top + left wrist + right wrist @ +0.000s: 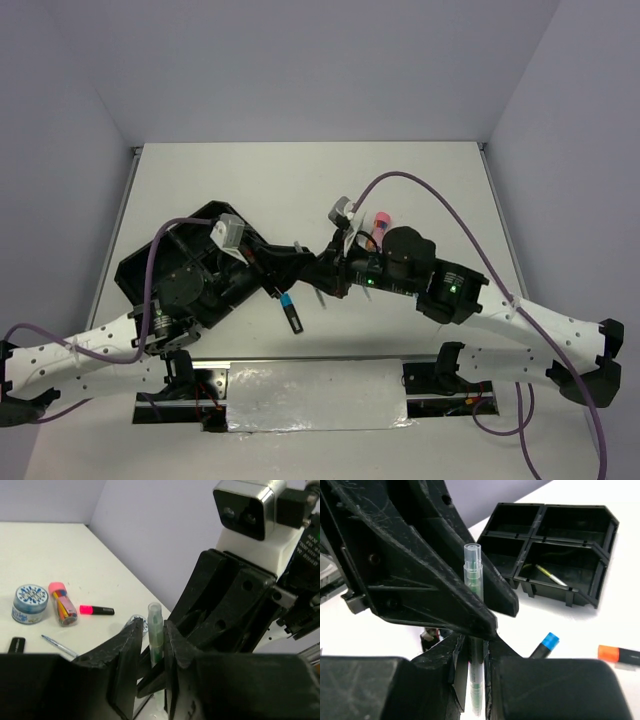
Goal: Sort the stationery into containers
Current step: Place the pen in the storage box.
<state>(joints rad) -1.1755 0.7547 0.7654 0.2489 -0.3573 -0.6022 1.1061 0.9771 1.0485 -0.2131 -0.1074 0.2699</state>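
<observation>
Two pairs of fingers are met around one thin clear-and-green plastic pen (473, 605). It is held roughly upright in the air between the arms, just to the right of the black plastic organiser tray (135, 272) as seen from above. The right gripper (475, 647) is closed on the pen's barrel. The left gripper (154, 630) is set around the same pen with its fingers (127, 645) parted a little — a sliver of gap is seen on one side, so no pinch by them is shown. The step is judged to be a hand-over from one arm to the other.

To be done well, the pen should be left to a single firm grip before anything is drawn away. The looser fingers should be closed onto the barrel before the right gripper lets go. The right fingers should then be opened and backed straight off, away from the pen, so that it is not dragged or tipped. The clamped grip should not be eased until the left has closed, since the slim, smooth barrel could slide down through it.

A thin yellow-grey pen (550, 575) is laid in one of the tray's nearer compartments in the right wrist view — a fitting place for this one too, it may be judged. A blue-capped black highlighter (545, 645) and an orange-capped one (620, 654) are seen lying on the white counter (300, 180), and should be passed over well clear.
</observation>
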